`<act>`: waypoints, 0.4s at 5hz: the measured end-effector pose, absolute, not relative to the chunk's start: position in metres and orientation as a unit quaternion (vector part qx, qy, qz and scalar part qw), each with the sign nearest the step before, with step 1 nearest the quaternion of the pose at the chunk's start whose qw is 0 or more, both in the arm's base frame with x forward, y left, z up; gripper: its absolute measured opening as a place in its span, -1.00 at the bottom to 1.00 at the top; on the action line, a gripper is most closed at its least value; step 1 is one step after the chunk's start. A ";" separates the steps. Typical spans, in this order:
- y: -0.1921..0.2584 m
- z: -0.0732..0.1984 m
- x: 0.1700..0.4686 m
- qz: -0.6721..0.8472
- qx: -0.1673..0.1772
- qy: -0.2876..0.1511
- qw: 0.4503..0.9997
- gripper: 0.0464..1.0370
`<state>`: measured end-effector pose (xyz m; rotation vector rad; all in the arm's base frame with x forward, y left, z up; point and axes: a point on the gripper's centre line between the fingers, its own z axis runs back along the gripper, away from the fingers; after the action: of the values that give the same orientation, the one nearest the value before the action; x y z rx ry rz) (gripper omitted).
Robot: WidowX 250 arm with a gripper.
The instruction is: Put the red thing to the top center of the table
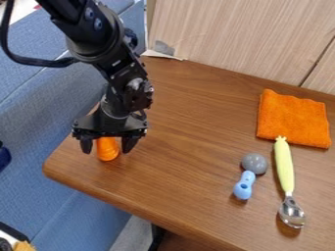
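Orange thing (pixel 108 149), one; gripper (pixel 108 145), one; cloth (pixel 293 118), one; spoon (pixel 291 213), one.

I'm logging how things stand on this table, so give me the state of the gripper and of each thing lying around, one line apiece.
Gripper: open, fingers spread to either side of the orange thing.
Orange thing: between the fingers, upper part hidden; upright or tilted, can't tell.
Orange cloth: folded, lying flat.
Yellow-handled spoon: lying down, handle end at the cloth's lower edge.
Blue-and-gray piece: lying down.
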<state>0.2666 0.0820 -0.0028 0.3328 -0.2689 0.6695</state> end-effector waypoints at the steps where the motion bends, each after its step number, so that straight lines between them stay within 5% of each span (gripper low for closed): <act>1: 0.084 -0.005 0.270 0.338 0.174 -0.129 0.916 0.24; 2: 0.083 -0.004 0.272 0.338 0.174 -0.132 0.915 -0.04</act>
<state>0.2725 0.0833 -0.0040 0.3574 -0.2727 0.6964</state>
